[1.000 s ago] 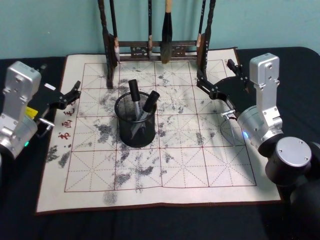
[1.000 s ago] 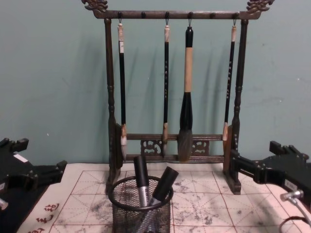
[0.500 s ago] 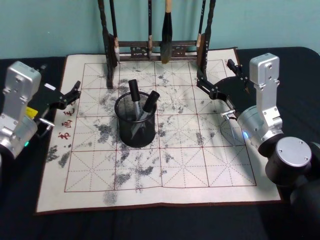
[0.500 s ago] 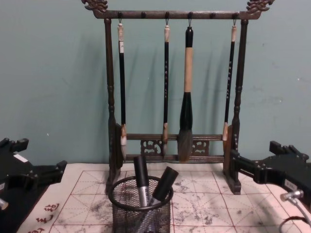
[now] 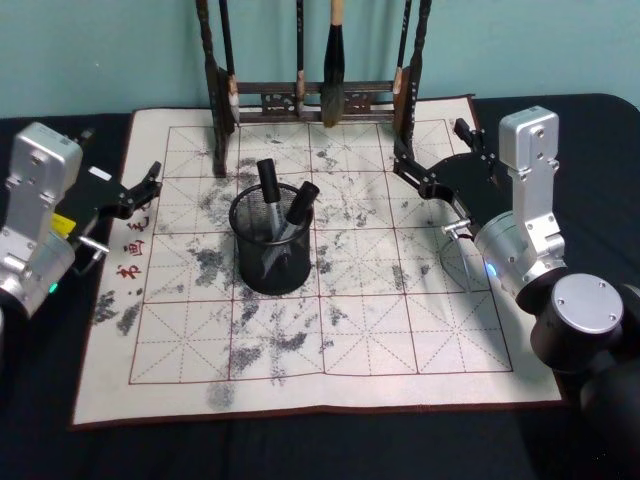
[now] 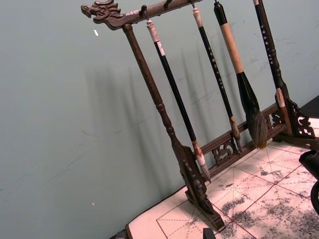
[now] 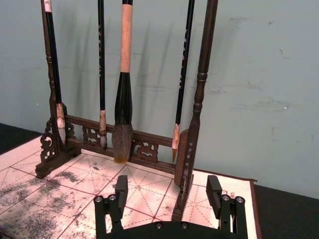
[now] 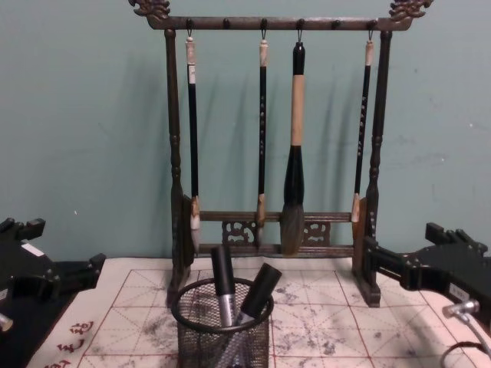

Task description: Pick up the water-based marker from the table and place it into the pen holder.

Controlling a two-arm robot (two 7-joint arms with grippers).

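Two black-capped markers (image 5: pixel 283 205) are seen standing tilted inside the black mesh pen holder (image 5: pixel 271 262), which sits on the ink-stained gridded calligraphy mat (image 5: pixel 400 330), in front of the wooden brush rack (image 8: pixel 272 230). The left gripper (image 5: pixel 147 186) is held at the mat's left edge, fingers spread, nothing gripped. The right gripper (image 5: pixel 432 158) is parked near the rack's right post, jaws wide apart, empty.

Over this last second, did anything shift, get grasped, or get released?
Nothing visibly changed. Both markers stand in the pen holder, the left gripper sits at the mat's left edge and the right gripper, open and empty, near the brush rack.
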